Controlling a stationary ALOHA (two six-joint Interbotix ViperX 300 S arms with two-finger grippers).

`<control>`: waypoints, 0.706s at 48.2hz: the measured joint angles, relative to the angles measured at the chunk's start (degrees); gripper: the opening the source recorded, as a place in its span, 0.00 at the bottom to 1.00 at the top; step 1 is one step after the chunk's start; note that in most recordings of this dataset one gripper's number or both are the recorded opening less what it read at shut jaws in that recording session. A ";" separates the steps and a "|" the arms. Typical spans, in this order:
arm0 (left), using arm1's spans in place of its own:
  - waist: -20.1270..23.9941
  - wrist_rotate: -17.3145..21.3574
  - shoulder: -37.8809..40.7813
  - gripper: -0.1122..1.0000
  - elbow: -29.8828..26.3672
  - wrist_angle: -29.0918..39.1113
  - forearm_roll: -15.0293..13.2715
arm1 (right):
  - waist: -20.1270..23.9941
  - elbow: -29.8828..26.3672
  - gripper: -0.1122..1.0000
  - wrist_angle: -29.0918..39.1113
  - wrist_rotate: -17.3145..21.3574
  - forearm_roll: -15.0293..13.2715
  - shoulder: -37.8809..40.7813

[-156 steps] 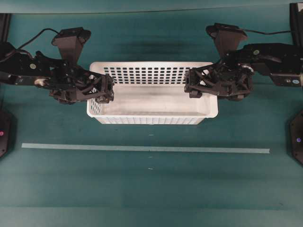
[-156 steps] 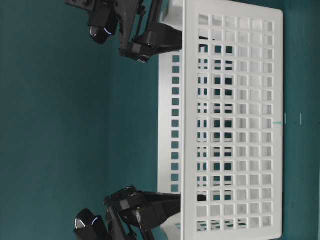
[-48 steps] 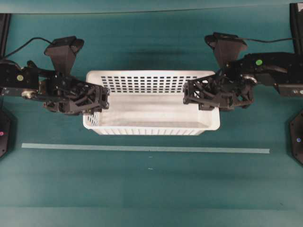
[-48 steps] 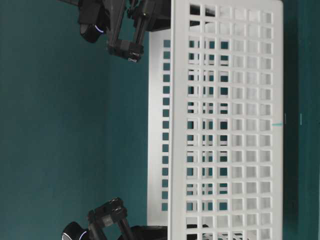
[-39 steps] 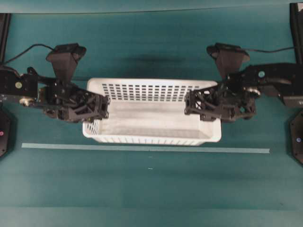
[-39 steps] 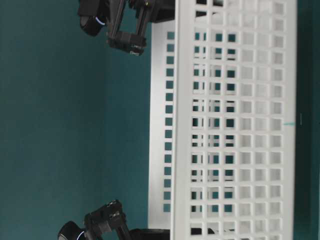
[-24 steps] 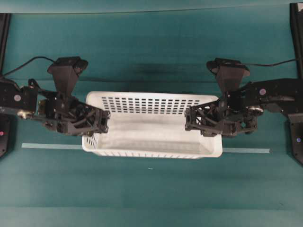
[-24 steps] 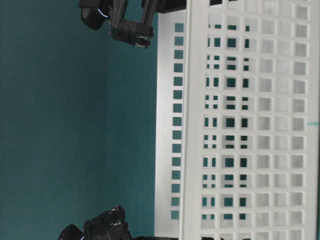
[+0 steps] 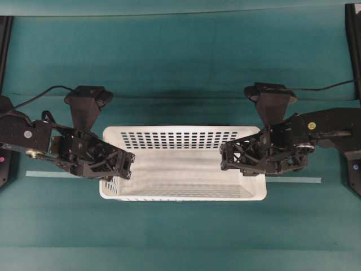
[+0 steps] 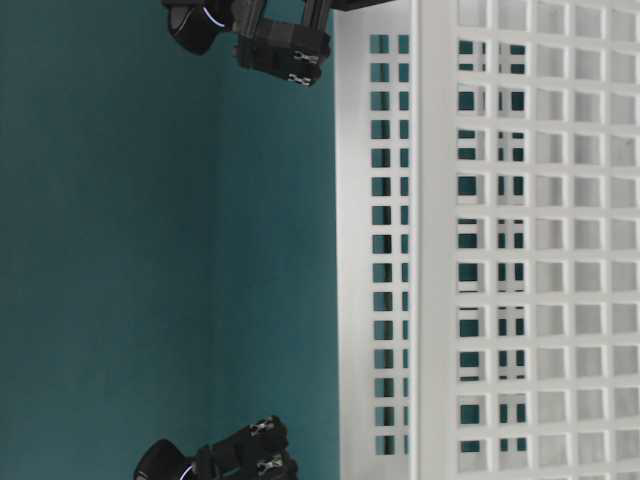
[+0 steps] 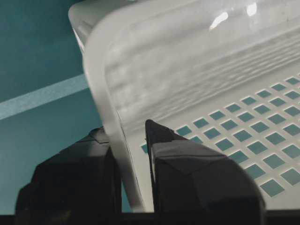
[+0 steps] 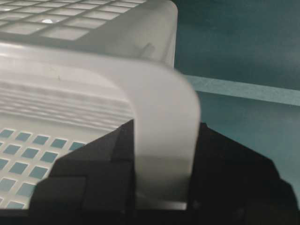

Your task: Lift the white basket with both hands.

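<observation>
The white basket [image 9: 183, 164] has come toward the near edge of the overhead view over the last second, now covering the middle of the pale tape line [image 9: 293, 180] (and looming larger at table level), so it looks slid along the green bench [image 9: 180, 68], not clearly lifted. Left claw [image 9: 125, 165] and right claw [image 9: 225, 156] each stay clamped on an end wall's rim.

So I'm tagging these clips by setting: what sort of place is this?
Most likely a robotics lab bench: a plain teal table with a tape line, two black arms, left gripper and right gripper, clamped on the ends of one basket.
</observation>
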 measured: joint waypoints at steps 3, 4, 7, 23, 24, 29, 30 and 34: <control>-0.09 0.00 0.09 0.16 0.00 0.00 0.00 | 0.18 0.00 0.25 -0.18 0.00 0.00 0.18; -0.09 0.00 0.09 0.16 0.00 0.00 0.00 | 0.18 0.00 0.25 -0.35 0.09 0.00 0.26; -0.09 0.00 0.09 0.16 0.00 0.09 0.00 | 0.26 0.09 0.25 -0.62 0.09 0.00 0.53; -0.09 0.00 0.26 0.16 0.09 0.00 0.00 | 0.70 0.09 0.25 -1.14 0.18 0.00 1.67; -0.09 0.00 0.26 0.16 0.09 0.09 0.00 | 0.70 0.00 0.25 -1.14 0.09 -0.09 1.67; -0.09 0.00 0.70 0.16 0.26 0.09 0.00 | 0.70 0.00 0.25 -1.14 0.18 -0.26 1.93; -0.09 0.00 0.88 0.16 0.35 0.00 0.00 | 0.70 0.09 0.25 -1.23 0.18 -0.26 2.02; -0.09 0.00 1.14 0.16 0.44 0.00 0.00 | 0.70 0.00 0.25 -1.41 0.18 -0.53 2.29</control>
